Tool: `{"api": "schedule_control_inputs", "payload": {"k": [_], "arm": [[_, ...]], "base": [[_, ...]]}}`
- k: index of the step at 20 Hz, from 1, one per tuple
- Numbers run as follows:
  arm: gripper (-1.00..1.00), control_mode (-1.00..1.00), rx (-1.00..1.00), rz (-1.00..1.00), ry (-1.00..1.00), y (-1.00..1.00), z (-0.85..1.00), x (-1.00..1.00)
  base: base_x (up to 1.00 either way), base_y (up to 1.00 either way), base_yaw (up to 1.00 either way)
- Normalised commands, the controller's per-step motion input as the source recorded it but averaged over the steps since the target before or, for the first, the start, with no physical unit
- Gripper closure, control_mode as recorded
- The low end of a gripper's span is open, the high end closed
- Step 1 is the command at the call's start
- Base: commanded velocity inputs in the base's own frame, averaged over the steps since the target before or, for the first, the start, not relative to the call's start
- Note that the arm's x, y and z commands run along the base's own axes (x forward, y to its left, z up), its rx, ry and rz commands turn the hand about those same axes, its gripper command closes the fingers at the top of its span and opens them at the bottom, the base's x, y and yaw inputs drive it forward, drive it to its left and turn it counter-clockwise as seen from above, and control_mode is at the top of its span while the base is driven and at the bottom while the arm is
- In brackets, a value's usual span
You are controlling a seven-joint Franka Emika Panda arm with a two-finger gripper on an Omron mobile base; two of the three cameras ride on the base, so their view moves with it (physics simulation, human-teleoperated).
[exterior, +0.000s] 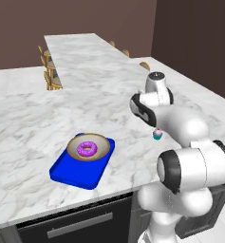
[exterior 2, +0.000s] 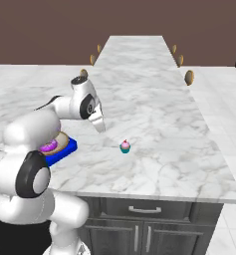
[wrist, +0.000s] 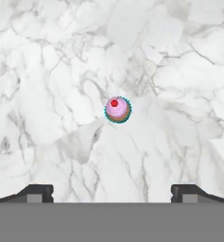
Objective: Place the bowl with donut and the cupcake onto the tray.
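The tan bowl [exterior: 102, 142] sits on the blue tray [exterior: 75, 175] near the counter's front edge, with the purple-pink donut [exterior: 87, 149] inside it. From the right base view, my arm partly covers the tray [exterior 2: 65, 149], bowl [exterior 2: 62, 141] and donut [exterior 2: 49, 146]. To the tray's right the cupcake [exterior: 157, 135] [exterior 2: 125, 146] stands alone on the marble. My gripper [exterior 2: 101, 127] hangs above the counter, left of the cupcake, apart from it. In the hand view my gripper [wrist: 111, 191] is open and holds nothing, and the cupcake [wrist: 117, 109] lies ahead between the fingertips' line.
The marble counter [exterior: 47, 118] stretches wide, with a long arm running to the back. Wooden stools [exterior: 50, 71] [exterior 2: 189, 77] line its far sides. The front edge with dark drawers [exterior 2: 144, 209] lies just below the cupcake and tray.
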Motion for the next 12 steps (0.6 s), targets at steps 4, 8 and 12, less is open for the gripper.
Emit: {"api": "schedule_control_inputs", "payload": {"k": [4,8,12], "arm": [[-1.00,-1.00,0.00,0.10,0.08,-0.63,-0.53,0.17],[-1.00,-1.00,0.00,0.10,0.09,-0.56,-0.46,0.12],[-1.00,-1.00,0.00,0.03,0.02,-0.10,-0.09,0.02]], "base": [[0.00,0.00,0.00],[0.00,0.00,0.00],[0.00,0.00,0.00]]}}
